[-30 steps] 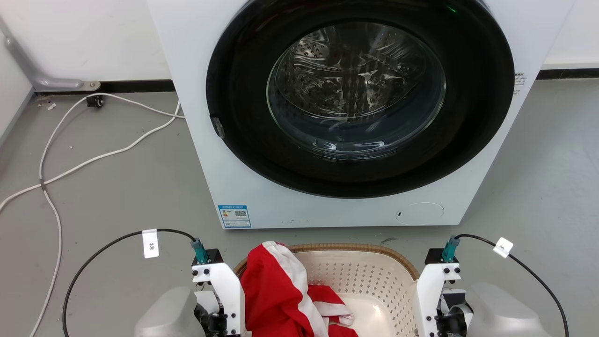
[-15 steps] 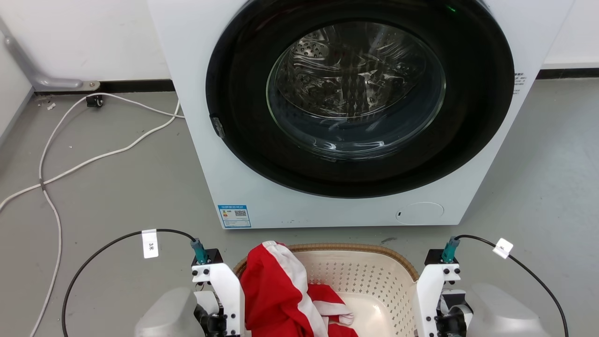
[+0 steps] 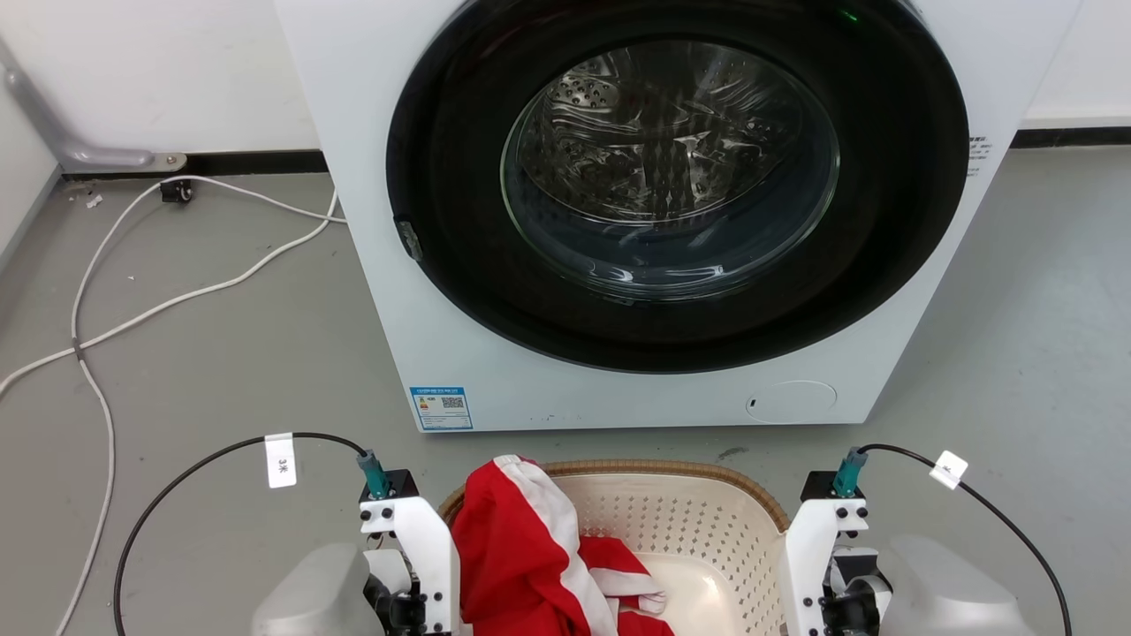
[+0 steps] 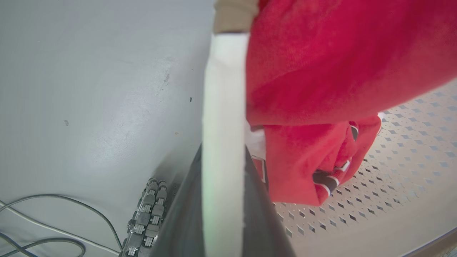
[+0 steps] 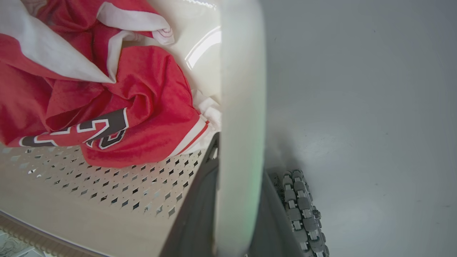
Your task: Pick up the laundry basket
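Head view: the basket (image 3: 689, 521) is low and centre, just in front of the washer (image 3: 380, 265) and between both arms. A red-and-white jersey (image 3: 512, 556) is heaped on its left side and drapes over the rim. Left wrist view: the left tool (image 4: 223, 153) is narrow, dark fingers (image 4: 185, 214) pressed either side of the basket's white left handle (image 4: 223, 89), with grey floor (image 4: 89, 89) beyond. Right wrist view, same story: the right tool (image 5: 241, 157) is clamped narrow on the right handle (image 5: 242, 71), and the jersey lies inside against the perforated wall. Basket off the floor or not? Can't tell.
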